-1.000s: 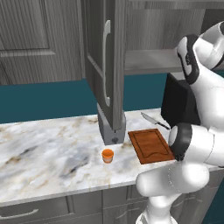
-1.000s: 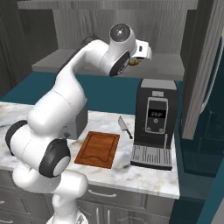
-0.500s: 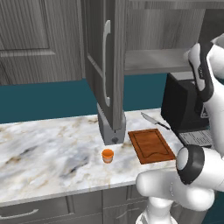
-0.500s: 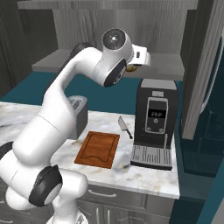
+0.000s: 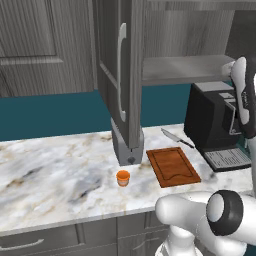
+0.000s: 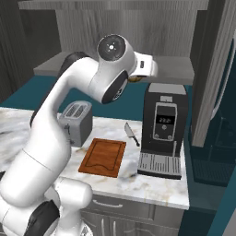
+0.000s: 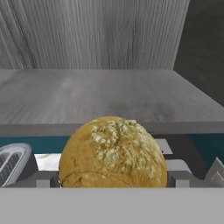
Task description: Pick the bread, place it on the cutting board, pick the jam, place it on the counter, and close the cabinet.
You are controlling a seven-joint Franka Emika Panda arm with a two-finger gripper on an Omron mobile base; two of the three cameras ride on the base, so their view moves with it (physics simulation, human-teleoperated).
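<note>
- Where the arm reaches up to the open cabinet [image 5: 131, 75], its hand sits level with the grey shelf [image 6: 175, 69], just in front of the shelf's edge.
- Bread [image 7: 113, 153]: a round golden-brown bun, seen close in the hand view between the gripper's fingers [image 7: 175, 178], which stand close at each side of it; a sliver of brown also shows under the wrist in the right base view [image 6: 134, 79].
- Whether the tips press on the bun cannot be told.
- Jam [image 5: 122, 178]: a small orange jar standing upright on the counter [image 5: 55, 170], just in front of the toaster [image 6: 76, 122] and left of the cutting board [image 5: 173, 166].
- Cutting board: bare, lying flat on the counter.
- Knife [image 5: 177, 138]: lies between the board and the coffee machine [image 6: 163, 131].
</note>
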